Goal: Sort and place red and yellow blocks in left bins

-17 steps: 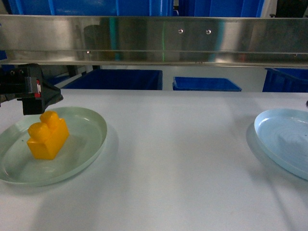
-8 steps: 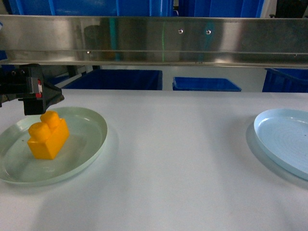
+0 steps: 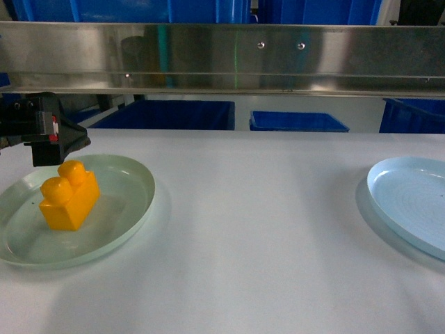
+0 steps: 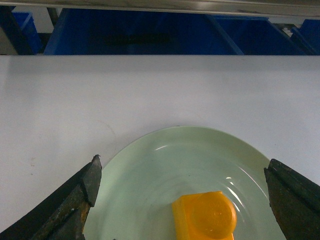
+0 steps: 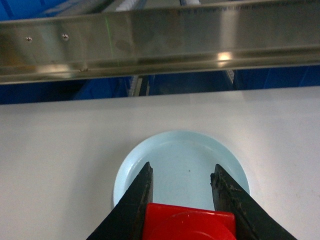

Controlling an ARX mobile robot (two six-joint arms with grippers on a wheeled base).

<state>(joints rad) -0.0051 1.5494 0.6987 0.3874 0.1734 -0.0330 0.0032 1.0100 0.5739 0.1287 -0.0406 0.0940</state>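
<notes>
The yellow block (image 3: 68, 195), orange-yellow with two round studs, sits on a pale green plate (image 3: 132, 188) at the left of the table. My left gripper (image 3: 59, 136) hovers just behind and above it. In the left wrist view the left gripper (image 4: 183, 165) is open wide, and the yellow block (image 4: 205, 216) lies on the green plate (image 4: 150, 170) between the fingers, touching neither. My right gripper (image 5: 182, 167) is shut on the red block (image 5: 190, 225) above a light blue plate (image 5: 180, 150). That gripper is out of the head view.
The light blue plate (image 3: 410, 209) lies at the head view's right edge. A steel rail (image 3: 222, 59) runs across above the table's far side. Blue bins (image 3: 167, 115) stand on the floor beyond the far edge.
The dark shadow over the light blue plate and a sliver at the head view's right edge have gone. The left gripper and yellow block have hardly shifted.
</notes>
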